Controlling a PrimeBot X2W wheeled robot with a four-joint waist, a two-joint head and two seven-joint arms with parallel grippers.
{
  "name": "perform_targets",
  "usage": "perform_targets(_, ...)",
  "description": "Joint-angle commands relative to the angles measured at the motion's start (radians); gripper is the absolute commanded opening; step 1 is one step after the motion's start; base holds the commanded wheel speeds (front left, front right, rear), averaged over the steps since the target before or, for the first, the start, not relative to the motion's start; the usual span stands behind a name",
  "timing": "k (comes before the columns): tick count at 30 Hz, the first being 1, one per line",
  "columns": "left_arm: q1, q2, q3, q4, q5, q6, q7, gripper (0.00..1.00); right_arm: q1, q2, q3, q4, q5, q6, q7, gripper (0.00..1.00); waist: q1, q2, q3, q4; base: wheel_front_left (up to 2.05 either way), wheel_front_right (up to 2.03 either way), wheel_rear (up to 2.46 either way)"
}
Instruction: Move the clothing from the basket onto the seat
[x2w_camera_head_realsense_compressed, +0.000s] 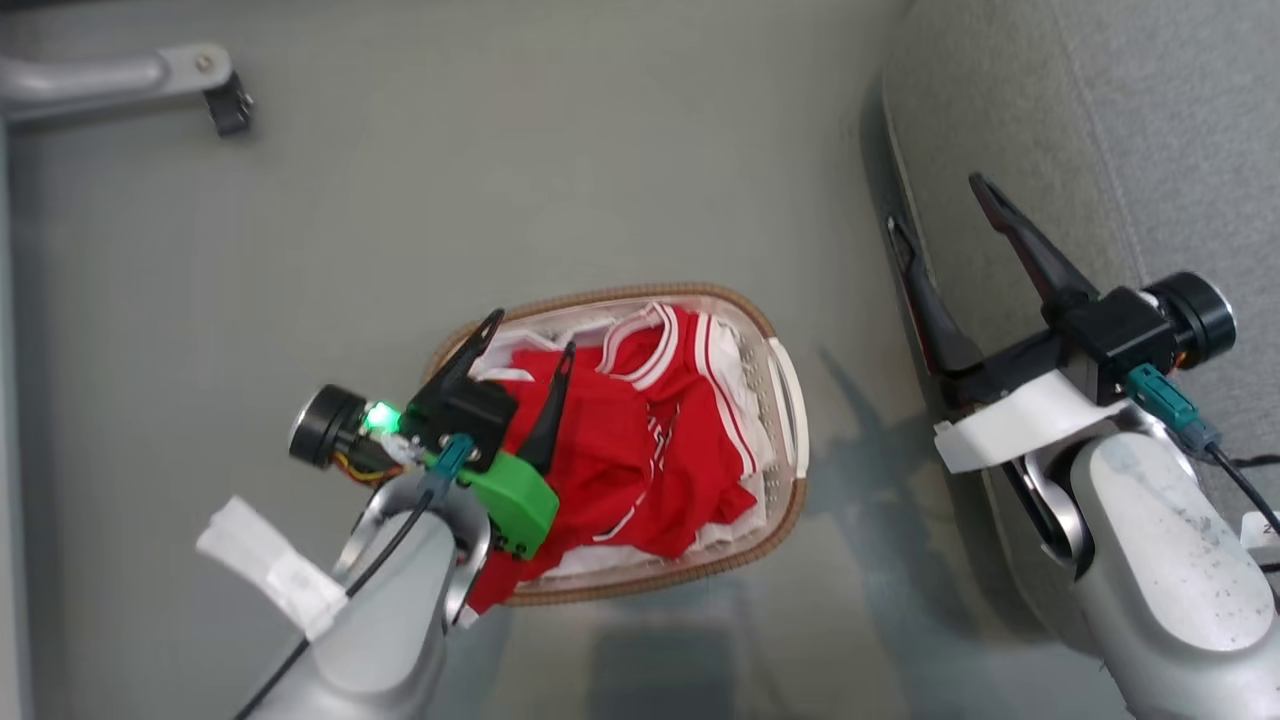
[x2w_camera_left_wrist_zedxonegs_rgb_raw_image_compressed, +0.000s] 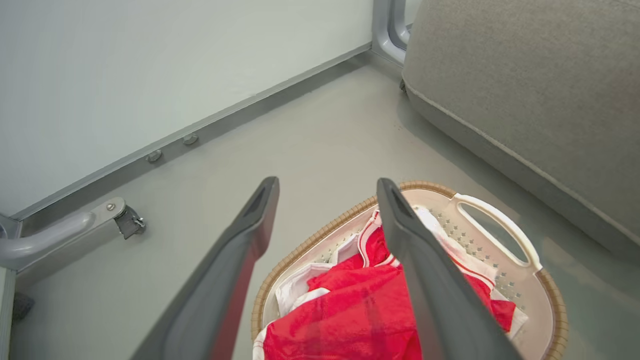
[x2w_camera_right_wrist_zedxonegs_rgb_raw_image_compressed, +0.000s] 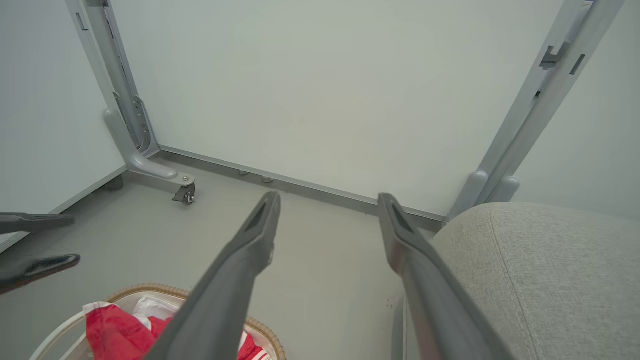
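Red clothing (x2w_camera_head_realsense_compressed: 620, 450) with white stripes, cream brown-rimmed basket (x2w_camera_head_realsense_compressed: 752, 365), grey seat (x2w_camera_head_realsense_compressed: 1100, 120)

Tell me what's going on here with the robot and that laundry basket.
The red fabric garments with white trim lie heaped in the oval cream perforated plastic basket with a brown woven-look rim, on the grey floor beside the large grey fabric-upholstered seat. The robot's left end effector hangs open above the garments, holding nothing. The right end effector, open and empty too, is near the seat's edge.
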Motion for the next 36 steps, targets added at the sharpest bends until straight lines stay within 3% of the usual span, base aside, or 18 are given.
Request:
perform_targets(1,-0.049,0.013,-0.016,0.027,0.028,-0.007,-0.008,1.0,-0.029,0.002,0.009,-0.016,-0.018,0.0,-0.008,1.0,-0.0002,0.0,0.164,-0.067,0.0,0.0,0.0)
perform_targets(8,-0.196,0.019,-0.111,0.196,0.091,-0.032,-0.019,1.0,-0.085,0.015,0.022,-0.059,-0.06,0.0,-0.019,1.0,-0.0002,0.0,0.297,-0.11,0.0,0.0,0.0)
perform_targets(21,-0.37,0.016,-0.241,0.536,0.031,-0.042,-0.017,1.0,-0.108,0.044,0.013,-0.046,-0.015,0.0,-0.019,1.0,-0.0002,0.0,0.415,-0.162,0.0,0.0,0.0)
perform_targets(30,-0.443,0.021,-0.304,0.658,-0.018,-0.042,0.033,1.0,-0.093,0.054,0.013,-0.035,-0.014,0.0,-0.019,1.0,-0.0002,0.0,0.441,-0.17,0.0,0.0,0.0)
perform_targets(31,-0.438,0.017,-0.306,0.666,-0.03,-0.042,0.055,0.59,-0.091,0.055,0.015,-0.031,-0.014,0.0,-0.019,1.0,-0.0002,0.0,0.438,-0.169,0.0,0.0,0.0)
perform_targets(33,-0.428,0.012,-0.305,0.673,-0.059,-0.042,0.065,0.0,-0.09,0.056,0.022,-0.028,-0.015,0.0,-0.019,1.0,-0.0002,0.0,0.428,-0.165,0.0,0.0,0.0)
perform_targets(36,-0.417,0.01,-0.296,0.677,-0.086,-0.042,0.051,0.0,-0.091,0.055,0.027,-0.024,-0.013,0.0,-0.019,1.0,-0.0002,0.0,0.406,-0.159,0.0,0.0,0.0)
